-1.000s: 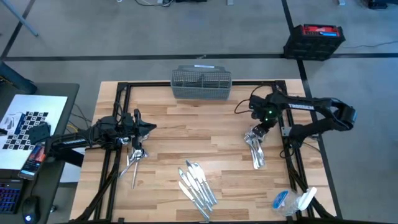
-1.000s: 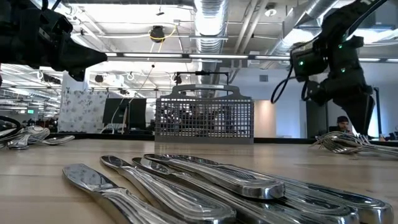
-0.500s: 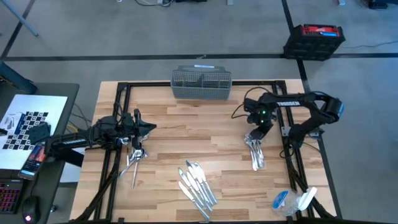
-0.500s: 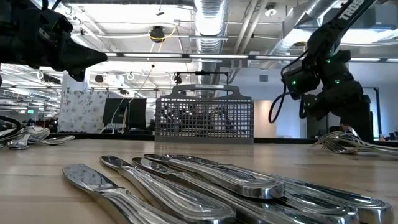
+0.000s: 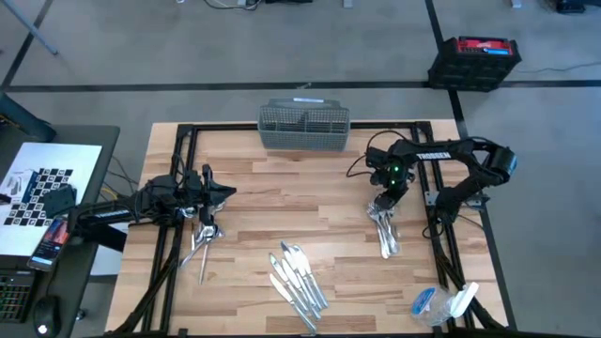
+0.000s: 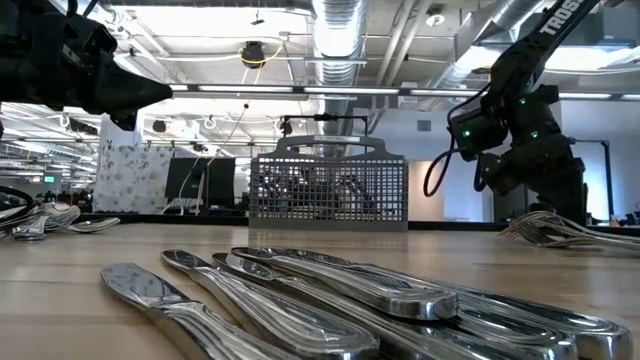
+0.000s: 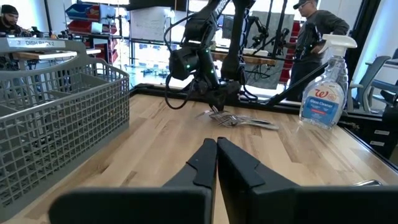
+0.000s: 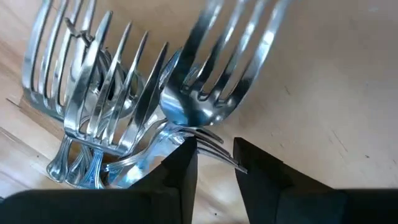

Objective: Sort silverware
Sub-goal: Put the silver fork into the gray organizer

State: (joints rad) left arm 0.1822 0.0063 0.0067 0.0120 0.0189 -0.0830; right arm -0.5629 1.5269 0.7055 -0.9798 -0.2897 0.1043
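The silverware lies in three heaps: spoons (image 5: 201,235) at the left, knives (image 5: 297,277) at the near middle, forks (image 5: 385,225) at the right. My right gripper (image 5: 383,200) stands over the far end of the fork heap, pointing down and narrowly open. In the right wrist view its tips (image 8: 214,163) flank the tines of one fork (image 8: 208,146) on the heap (image 8: 106,106). My left gripper (image 5: 228,192) hovers shut beside the spoons, fingers together (image 7: 216,155), touching nothing. My right gripper comes at the fork heap from above. One fork's tines (image 8: 217,152) reach into the gap between its fingers (image 8: 180,171). Whether the fingers touch that fork, I cannot tell.
A grey wire-mesh basket (image 5: 303,127) (image 6: 328,190) stands at the middle of the far edge. A spray bottle (image 5: 437,302) stands at the near right corner. Black frame rails (image 5: 441,235) run along the table's sides. Bare wood lies between the heaps. A person (image 7: 314,25) stands beyond the table.
My right gripper has shifted a little toward the table's left over the fork heap, and that arm's elbow has drawn in toward the table. The heaps have stayed where they were.
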